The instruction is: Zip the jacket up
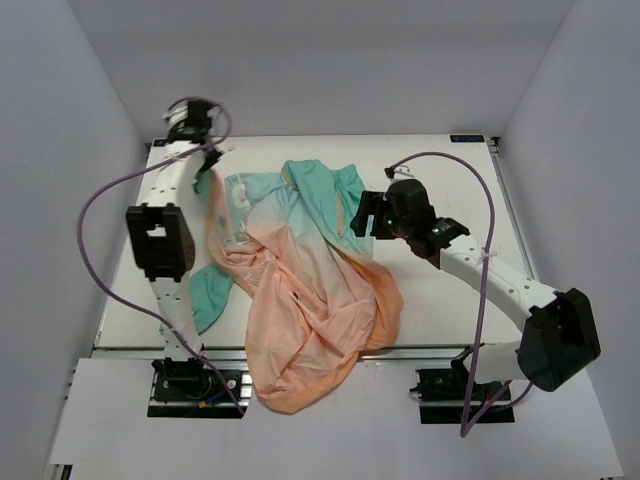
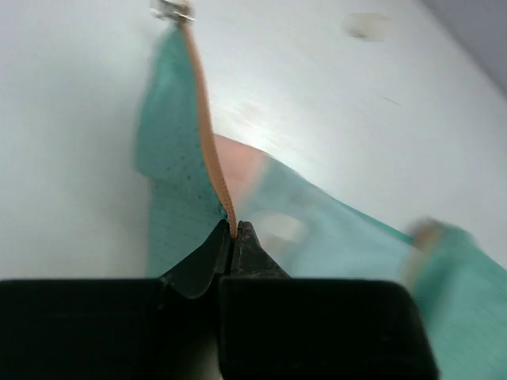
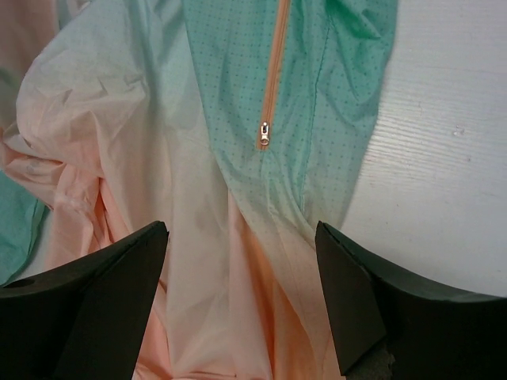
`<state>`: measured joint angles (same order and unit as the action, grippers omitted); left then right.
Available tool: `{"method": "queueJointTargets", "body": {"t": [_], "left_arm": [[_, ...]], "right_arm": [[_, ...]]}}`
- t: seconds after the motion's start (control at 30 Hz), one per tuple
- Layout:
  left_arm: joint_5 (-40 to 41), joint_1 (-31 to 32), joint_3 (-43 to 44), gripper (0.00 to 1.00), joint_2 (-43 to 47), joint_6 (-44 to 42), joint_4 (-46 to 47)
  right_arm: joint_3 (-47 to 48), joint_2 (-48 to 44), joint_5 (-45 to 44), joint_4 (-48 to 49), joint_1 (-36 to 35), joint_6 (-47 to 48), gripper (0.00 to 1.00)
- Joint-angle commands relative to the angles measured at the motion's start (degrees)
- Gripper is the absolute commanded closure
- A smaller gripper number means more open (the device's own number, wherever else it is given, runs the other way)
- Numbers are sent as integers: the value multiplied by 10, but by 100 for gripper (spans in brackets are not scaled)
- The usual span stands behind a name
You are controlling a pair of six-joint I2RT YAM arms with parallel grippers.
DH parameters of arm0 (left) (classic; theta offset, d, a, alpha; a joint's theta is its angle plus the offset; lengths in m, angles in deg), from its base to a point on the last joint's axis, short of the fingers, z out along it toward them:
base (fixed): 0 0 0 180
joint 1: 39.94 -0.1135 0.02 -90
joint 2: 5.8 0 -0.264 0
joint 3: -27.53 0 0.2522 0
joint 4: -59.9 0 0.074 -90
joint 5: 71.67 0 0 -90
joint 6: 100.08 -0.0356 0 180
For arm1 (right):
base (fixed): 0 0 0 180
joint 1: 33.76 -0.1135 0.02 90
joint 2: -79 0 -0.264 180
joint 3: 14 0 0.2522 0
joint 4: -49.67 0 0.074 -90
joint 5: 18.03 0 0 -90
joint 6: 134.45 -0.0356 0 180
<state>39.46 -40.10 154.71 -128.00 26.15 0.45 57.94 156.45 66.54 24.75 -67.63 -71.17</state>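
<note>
Currently the jacket (image 1: 300,280) lies bunched mid-frame in the top view; the left gripper (image 2: 236,229) clamps its zipper tape (image 2: 207,134), the right gripper (image 3: 242,231) hangs spread wide beside a pocket zipper's pull. Pulling harder could slip the tape free or snag fabric.

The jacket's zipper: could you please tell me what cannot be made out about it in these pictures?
Left wrist view: the metal piece at the end of the zipper tape is blurred and cut by the top edge; slider or stop, unclear.
Right wrist view: the pocket zipper above its pull runs off the top edge.
Top view: folds of the jacket hide most of its front edges.
</note>
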Motion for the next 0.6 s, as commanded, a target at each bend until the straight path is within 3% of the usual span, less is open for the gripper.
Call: {"method": "queueJointTargets", "body": {"t": [0.0, 0.1, 0.17, 0.23, 0.27, 0.3, 0.33, 0.5, 0.57], "left_arm": [[13, 105, 133, 95, -27, 49, -59], [3, 162, 209, 96, -94, 85, -63], [-20, 201, 203, 94, -114, 99, -42], [-40, 225, 187, 69, -120, 107, -13], [-52, 244, 187, 48, -126, 107, -12], [-57, 251, 188, 11, -128, 103, -14], [-61, 255, 191, 3, -127, 99, -18], [-52, 258, 172, 2, -47, 78, -48], [-50, 258, 125, 2, -3, 65, -48]], "right_arm": [[-12, -40, -14, -16, -1, -3, 19], [-38, -67, -31, -27, -1, -15, 19], [-58, -90, -55, -29, -1, -18, 18], [-61, -104, -86, -40, -1, -18, 17], [-61, -107, -94, -47, -1, -17, 16], [-61, -109, -99, -49, -1, -11, 16], [-60, -112, -111, -49, 1, -7, 16], [-24, -87, -128, -11, 9, 33, 14], [-3, -50, -104, 12, 18, 51, 14]]}}
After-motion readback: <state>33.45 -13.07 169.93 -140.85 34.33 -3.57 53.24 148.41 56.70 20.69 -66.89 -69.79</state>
